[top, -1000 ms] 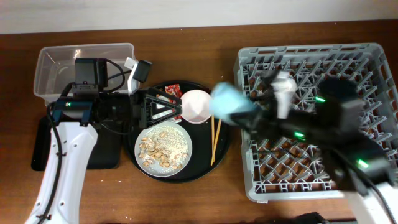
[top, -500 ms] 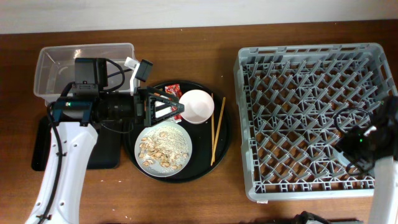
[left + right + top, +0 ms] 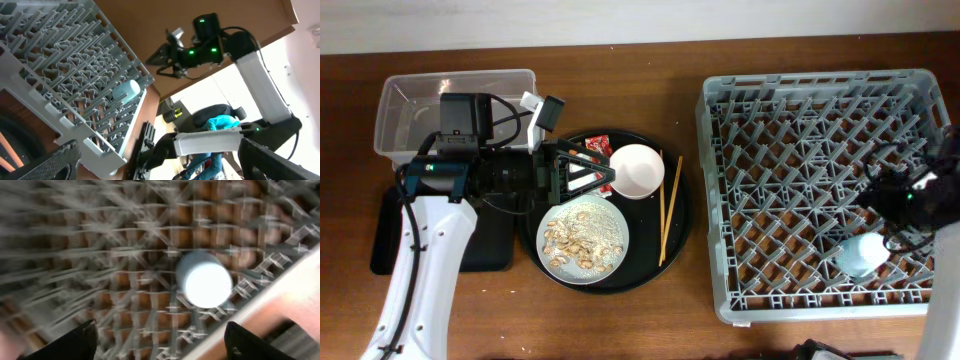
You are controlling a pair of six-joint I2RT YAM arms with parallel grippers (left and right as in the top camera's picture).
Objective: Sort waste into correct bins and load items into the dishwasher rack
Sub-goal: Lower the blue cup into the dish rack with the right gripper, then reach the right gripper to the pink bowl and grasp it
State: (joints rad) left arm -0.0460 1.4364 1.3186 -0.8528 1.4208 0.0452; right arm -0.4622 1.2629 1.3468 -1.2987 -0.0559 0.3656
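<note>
Where rack nears its corner, cup (light-blue) rests.

One dishwasher rack is holding one blue cup. One round tray is carrying one bowl, one plate, two chopsticks and one red wrapper. One clear tub and one black bin are sitting alongside.

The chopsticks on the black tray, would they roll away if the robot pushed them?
Probably: the chopsticks look thin and lie loose on the round black tray, so a sideways push could roll or slide them. They look like stiff wood, so likely no bending. Lying flat, they may be tricky to pinch.
</note>
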